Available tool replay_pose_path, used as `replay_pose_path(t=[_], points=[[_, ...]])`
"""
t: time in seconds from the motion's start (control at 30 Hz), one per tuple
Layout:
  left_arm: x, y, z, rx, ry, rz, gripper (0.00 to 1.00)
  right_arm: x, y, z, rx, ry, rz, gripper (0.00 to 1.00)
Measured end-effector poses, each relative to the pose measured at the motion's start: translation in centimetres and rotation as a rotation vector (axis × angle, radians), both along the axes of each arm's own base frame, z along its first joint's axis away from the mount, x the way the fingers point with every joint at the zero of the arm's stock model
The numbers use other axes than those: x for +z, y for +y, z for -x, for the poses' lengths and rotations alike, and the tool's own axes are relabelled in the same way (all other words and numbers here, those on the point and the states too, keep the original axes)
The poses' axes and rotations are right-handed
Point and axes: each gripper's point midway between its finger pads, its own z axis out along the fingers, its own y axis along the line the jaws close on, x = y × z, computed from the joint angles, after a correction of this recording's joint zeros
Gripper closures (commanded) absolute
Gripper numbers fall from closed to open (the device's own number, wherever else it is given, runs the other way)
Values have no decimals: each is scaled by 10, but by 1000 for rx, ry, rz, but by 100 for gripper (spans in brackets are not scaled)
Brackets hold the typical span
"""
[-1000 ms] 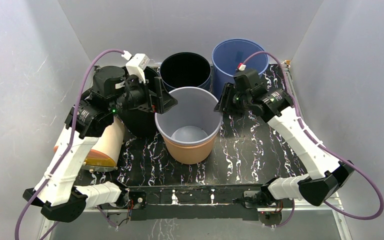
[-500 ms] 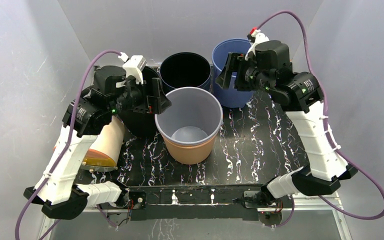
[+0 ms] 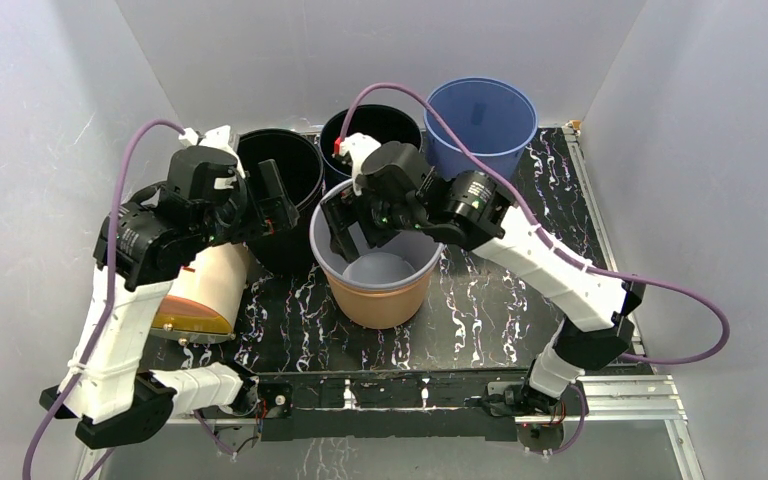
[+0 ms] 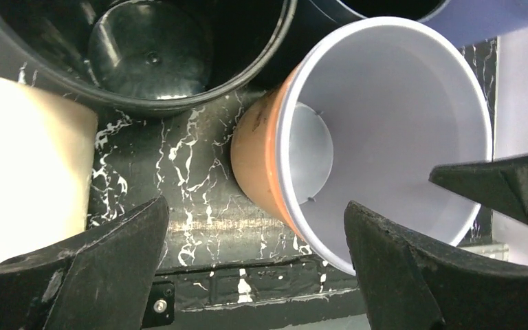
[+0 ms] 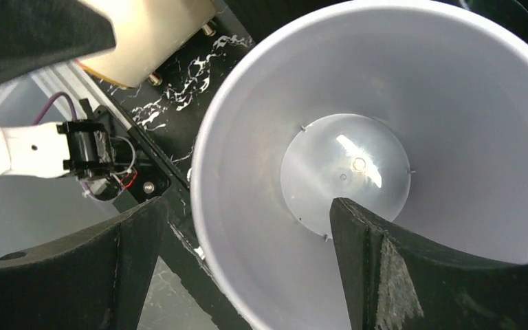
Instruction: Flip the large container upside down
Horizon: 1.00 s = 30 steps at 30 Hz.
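While it stands upright, large container (image 3: pixel 380 300): probably light, smooth plastic
Hold: left rim (image 5: pixel 194 180)
Right tool (image 5: pixel 246 210): wide, straddling rim
Left tool (image 4: pixel 256 206): wide, empty

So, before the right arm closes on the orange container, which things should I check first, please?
1. Orange container stands upright, mouth up: ok.
2. It is empty; its bottom shows bare in the right wrist view: ok.
3. Right gripper is open, one finger inside the rim and one outside: ok.
4. Firm hold on the rim: not ok, nothing is gripped yet.
5. Left gripper is open and holds nothing: ok.
6. Free room to tip the container: cannot tell; the black bucket stands close on its left side.
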Motion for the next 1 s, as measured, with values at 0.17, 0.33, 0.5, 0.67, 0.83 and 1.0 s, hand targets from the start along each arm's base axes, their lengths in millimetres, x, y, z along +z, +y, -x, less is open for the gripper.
replay_pose_path(t=[0.17, 0.33, 0.5, 0.67, 0.83, 1.0], points=[[13, 12, 7, 77, 7, 11, 2, -3, 16, 25, 79, -36, 18, 18], [-9, 10, 17, 100, 79, 40, 2, -22, 22, 38, 126, -42, 74, 24], [-27, 6, 21, 120, 146, 59, 2, -43, 18, 36, 123, -34, 134, 27], [-39, 1, 24, 129, 187, 84, 2, -59, 17, 35, 140, -32, 185, 43], [-46, -6, 22, 123, 211, 119, 2, -72, 15, 35, 146, -27, 219, 55], [-50, -14, 18, 111, 224, 163, 2, -74, 17, 37, 151, -27, 219, 72]])
